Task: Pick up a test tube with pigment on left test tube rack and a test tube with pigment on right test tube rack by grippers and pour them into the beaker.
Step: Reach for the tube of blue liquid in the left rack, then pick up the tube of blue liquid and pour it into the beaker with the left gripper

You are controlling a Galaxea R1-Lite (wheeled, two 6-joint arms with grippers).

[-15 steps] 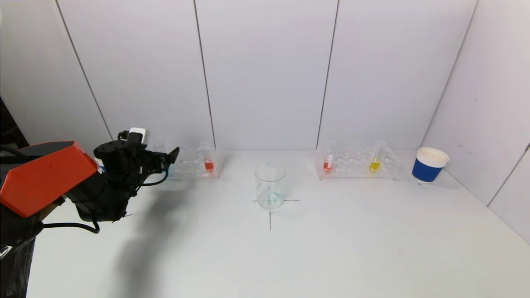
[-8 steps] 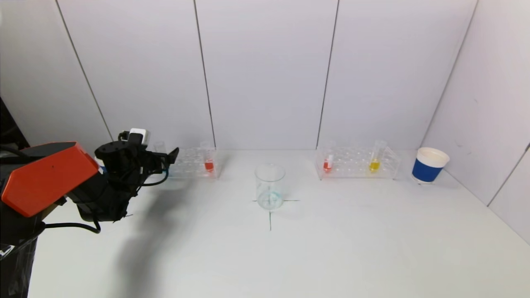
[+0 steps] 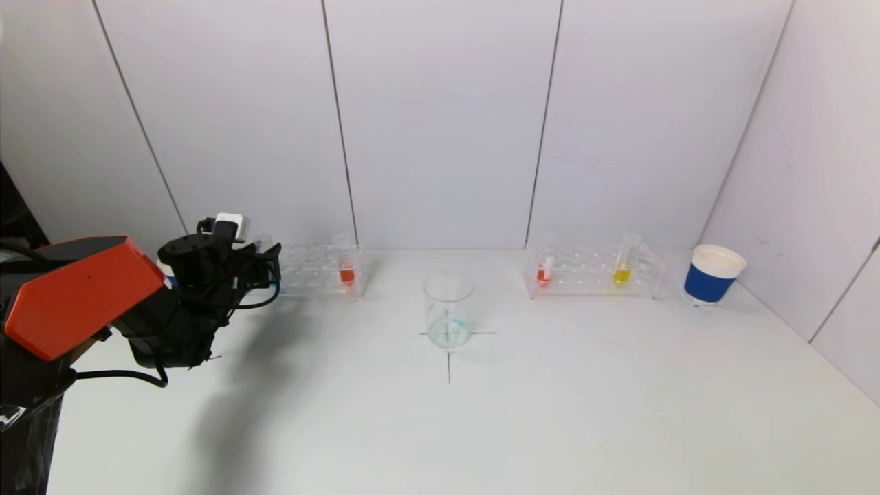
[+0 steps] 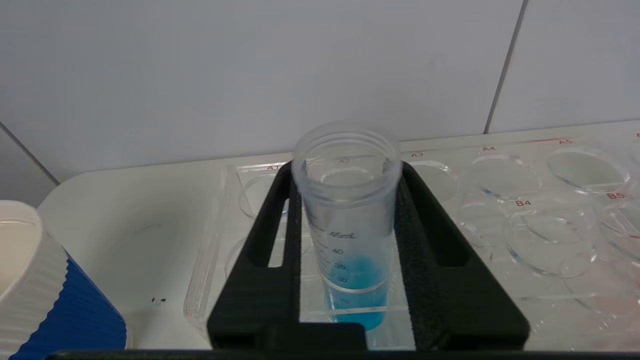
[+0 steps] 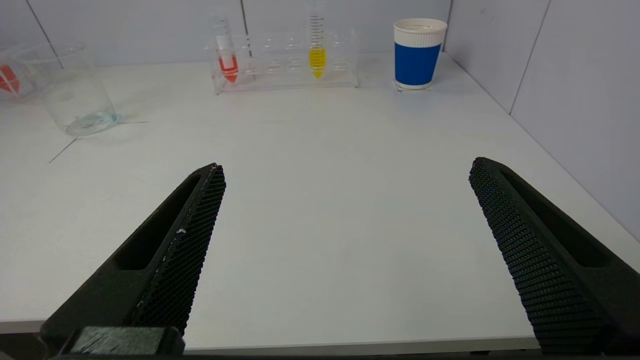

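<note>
My left gripper [image 3: 272, 264] [image 4: 346, 170] is at the left end of the left test tube rack [image 3: 317, 272] [image 4: 525, 235]. It is shut on a clear test tube with blue pigment [image 4: 352, 280] that stands upright in the rack; both pads press its sides. A second tube with red pigment [image 3: 347, 273] stands in the same rack. The glass beaker [image 3: 448, 309] [image 5: 75, 95] sits mid-table on a cross mark. The right rack [image 3: 591, 272] [image 5: 285, 62] holds a red tube [image 3: 544, 273] [image 5: 227, 65] and a yellow tube [image 3: 622, 273] [image 5: 317, 57]. My right gripper [image 5: 347, 165] is open above the table's near edge, outside the head view.
A blue and white paper cup [image 3: 712, 275] [image 5: 417, 52] stands right of the right rack near the side wall. Another blue cup [image 4: 40, 290] sits just left of the left rack, close to my left gripper. White walls close the back and right.
My left gripper's fingers have closed onto the blue-pigment tube; a second ago they stood wide around it. The arm barely shifted. Nothing else moved.
</note>
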